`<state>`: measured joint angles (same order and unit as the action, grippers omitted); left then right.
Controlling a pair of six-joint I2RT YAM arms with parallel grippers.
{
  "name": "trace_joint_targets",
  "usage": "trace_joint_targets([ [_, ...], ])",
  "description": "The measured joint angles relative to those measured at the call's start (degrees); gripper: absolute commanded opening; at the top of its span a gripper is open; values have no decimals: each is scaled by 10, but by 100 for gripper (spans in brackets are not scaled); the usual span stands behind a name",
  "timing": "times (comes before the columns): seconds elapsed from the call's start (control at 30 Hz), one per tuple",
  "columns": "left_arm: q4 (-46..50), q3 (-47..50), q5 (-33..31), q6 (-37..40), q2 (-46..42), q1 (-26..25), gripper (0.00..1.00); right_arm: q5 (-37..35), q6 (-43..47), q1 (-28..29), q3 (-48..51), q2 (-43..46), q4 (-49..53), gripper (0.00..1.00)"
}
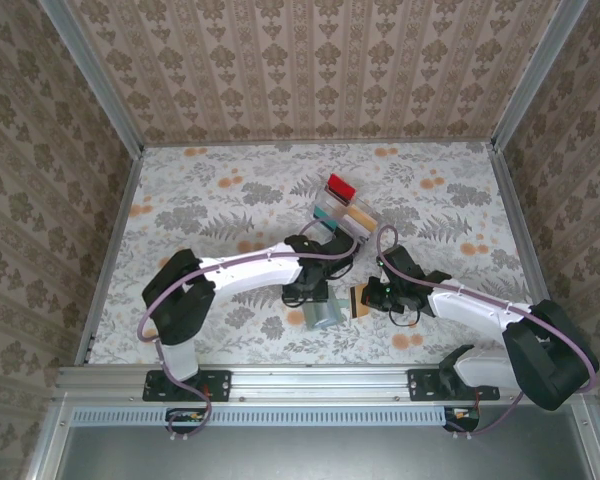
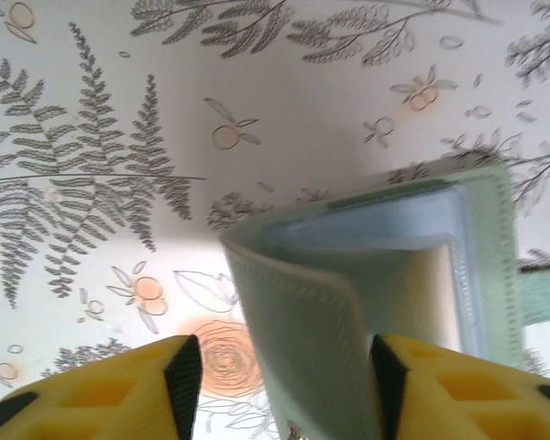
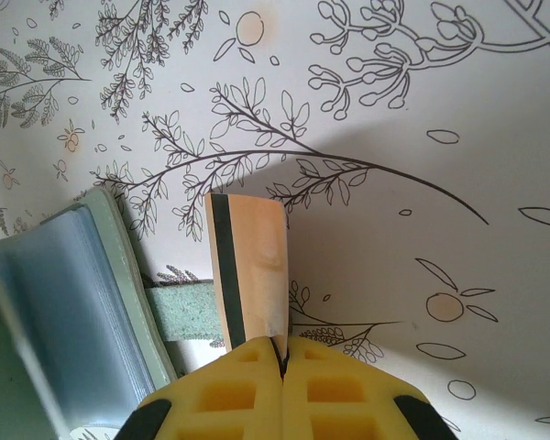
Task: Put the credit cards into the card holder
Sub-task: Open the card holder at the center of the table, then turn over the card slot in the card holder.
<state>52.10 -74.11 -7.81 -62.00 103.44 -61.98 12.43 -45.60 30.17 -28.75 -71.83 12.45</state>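
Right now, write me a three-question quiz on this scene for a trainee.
1. True or false: the right gripper is shut on a tan card.
2. Pick one. Between the left gripper's fingers stands: A) a red card; B) the raised cover of the wallet; C) nothing at all.
3. Short answer: is the stripe along the held card's edge light or dark?

Key: 1 true; 2 B; 3 dark.
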Motion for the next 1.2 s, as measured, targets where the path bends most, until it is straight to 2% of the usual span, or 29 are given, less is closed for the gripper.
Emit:
trace_joint_targets([
  [0.1,-10,33,-4,-11,-26,-1,28,0,-2,0,0,0,0,3],
  [0.17,-24,52,-6,-13,-44,-2,12,0,-5,0,0,0,0,3],
  [0.23,-43,71,-7,-12,-62,-2,0,2,-6,0,-1,2,2,3],
  [0.53,-200,182,17,21,-139,32,0,-11,-4,0,-30,93,65,4],
  [0.67,-254,204,36,38,-153,53,0,10,5,0,-57,115,66,3],
  [0.87,-299,205,64,67,-154,67,0,44,12,8,-80,73,54,4],
  [1.2,-319,206,90,87,-152,74,0,44,29,17,-82,-15,37,3],
])
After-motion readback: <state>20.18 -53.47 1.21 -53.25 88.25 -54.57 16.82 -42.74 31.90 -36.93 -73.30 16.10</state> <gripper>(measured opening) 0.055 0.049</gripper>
